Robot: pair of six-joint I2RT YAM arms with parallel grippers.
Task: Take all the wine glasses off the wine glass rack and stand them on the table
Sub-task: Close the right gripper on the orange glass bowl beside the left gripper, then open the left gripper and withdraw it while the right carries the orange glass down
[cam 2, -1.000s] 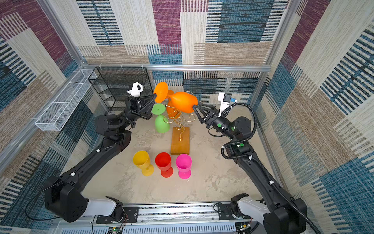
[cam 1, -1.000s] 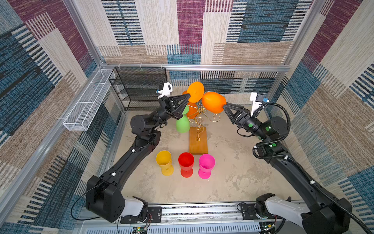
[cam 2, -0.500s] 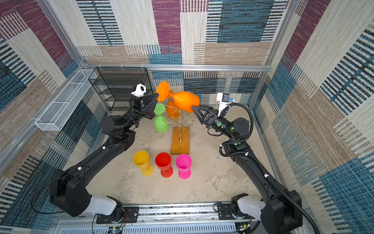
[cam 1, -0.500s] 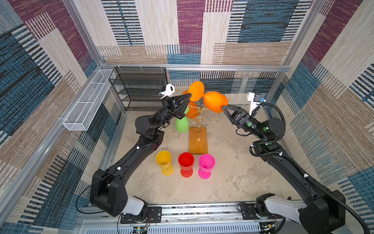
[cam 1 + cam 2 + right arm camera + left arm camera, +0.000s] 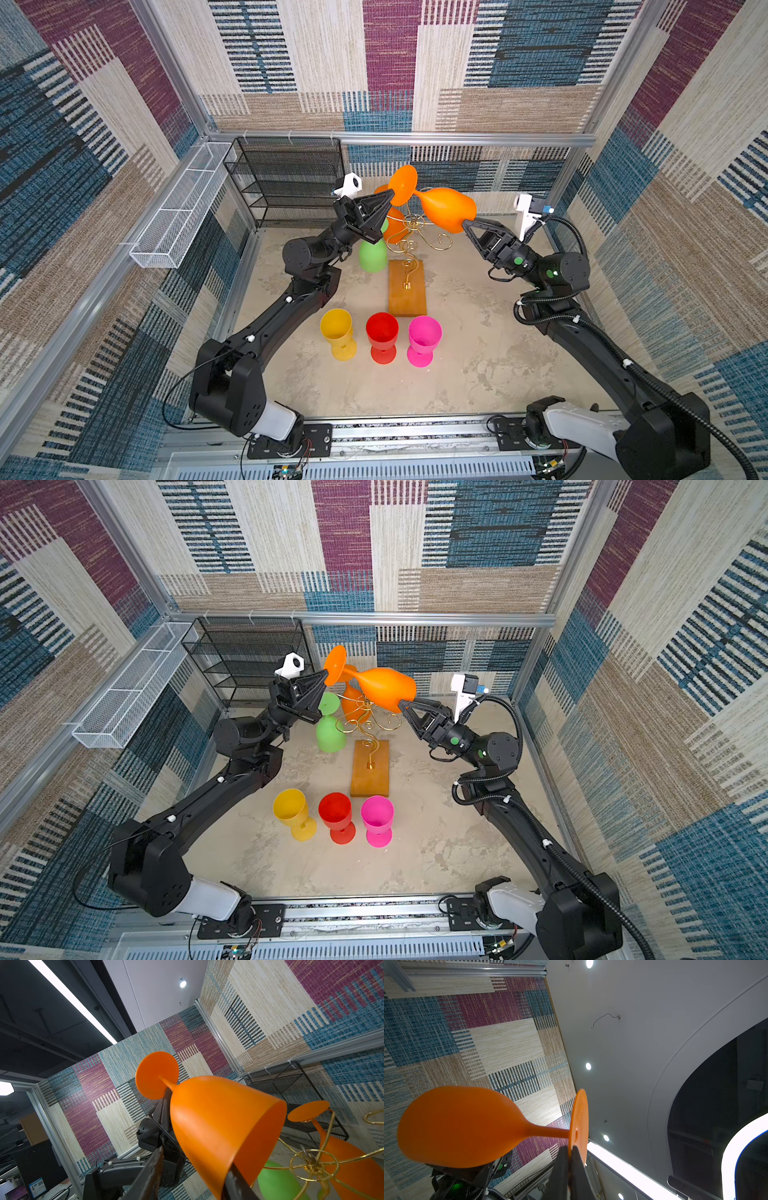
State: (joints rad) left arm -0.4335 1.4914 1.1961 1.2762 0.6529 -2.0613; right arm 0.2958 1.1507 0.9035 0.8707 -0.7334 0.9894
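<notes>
- The orange wine glass [image 5: 449, 207] lies on its side in the air, above the scroll arms of the wine glass rack [image 5: 407, 291] and apart from them.
- Its long axis runs from pincer to pincer: the flat foot points to the left gripper [image 5: 389, 196], the open mouth to the right gripper [image 5: 465, 224].
- The left gripper is closed narrow on the edge of the foot disc and carries the glass.
- The right gripper stands astride the bowl rim, one finger [image 5: 236, 1184] inside the mouth, the other outside with a gap to the wall; it does not pinch yet.
- I judge that the right jaws must close on the thin rim wall before the left lets go.
- The glass looks like smooth matte plastic, round bowl, thin stem; the rack is thin gold wire on a wooden base.
</notes>
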